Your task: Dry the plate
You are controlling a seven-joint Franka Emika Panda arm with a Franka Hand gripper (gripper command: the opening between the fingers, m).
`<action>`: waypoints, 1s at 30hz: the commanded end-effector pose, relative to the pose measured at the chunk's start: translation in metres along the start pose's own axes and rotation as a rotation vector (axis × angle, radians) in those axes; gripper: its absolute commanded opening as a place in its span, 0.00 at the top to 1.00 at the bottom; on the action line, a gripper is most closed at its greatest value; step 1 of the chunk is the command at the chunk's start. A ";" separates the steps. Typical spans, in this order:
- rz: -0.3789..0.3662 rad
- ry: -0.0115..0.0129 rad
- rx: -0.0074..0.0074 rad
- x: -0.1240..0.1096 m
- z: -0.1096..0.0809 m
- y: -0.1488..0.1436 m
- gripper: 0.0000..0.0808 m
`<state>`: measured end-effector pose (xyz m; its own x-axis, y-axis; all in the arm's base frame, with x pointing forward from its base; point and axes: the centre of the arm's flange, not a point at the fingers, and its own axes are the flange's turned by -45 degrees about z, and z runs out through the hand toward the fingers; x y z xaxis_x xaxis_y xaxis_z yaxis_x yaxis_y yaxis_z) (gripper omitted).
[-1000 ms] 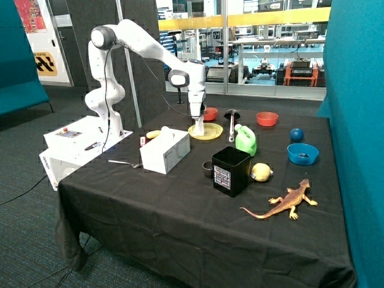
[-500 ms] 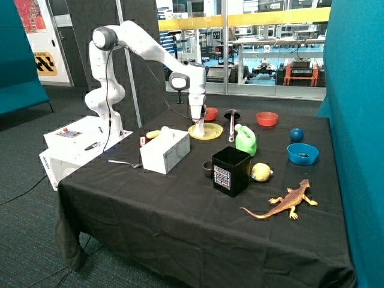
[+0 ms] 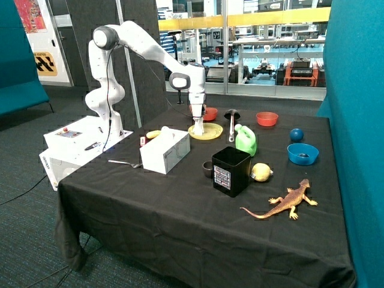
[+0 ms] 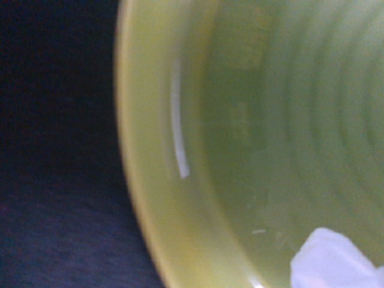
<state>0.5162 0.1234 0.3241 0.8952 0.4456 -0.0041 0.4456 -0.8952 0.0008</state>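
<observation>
The pale yellow plate lies on the black tablecloth at the back of the table, next to a small red bowl. My gripper points straight down over the plate's near-left part and is shut on a white tissue that hangs down onto the plate. In the wrist view the plate fills most of the picture, with its raised rim against the dark cloth, and a corner of the tissue rests on it.
A white tissue box stands just in front of the plate. A green bottle, a black ladle, a black box, a second red bowl, a blue bowl and a toy lizard lie nearby.
My gripper with the tissue has shifted slightly across the plate toward the red bowl. Nothing else has moved.
</observation>
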 end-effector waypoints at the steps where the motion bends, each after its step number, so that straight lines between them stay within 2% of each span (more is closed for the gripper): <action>1: -0.037 0.0041 0.0008 0.013 -0.001 -0.033 1.00; 6: -0.044 0.0041 0.0007 0.034 0.006 -0.057 1.00; 10: -0.045 0.0041 0.0007 0.047 0.009 -0.059 1.00; 19: -0.019 0.0041 0.0008 0.065 0.007 -0.033 1.00; 30: 0.056 0.0040 0.0009 0.077 0.009 0.017 1.00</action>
<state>0.5681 0.1618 0.3153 0.9038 0.4279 0.0071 0.4279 -0.9038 0.0046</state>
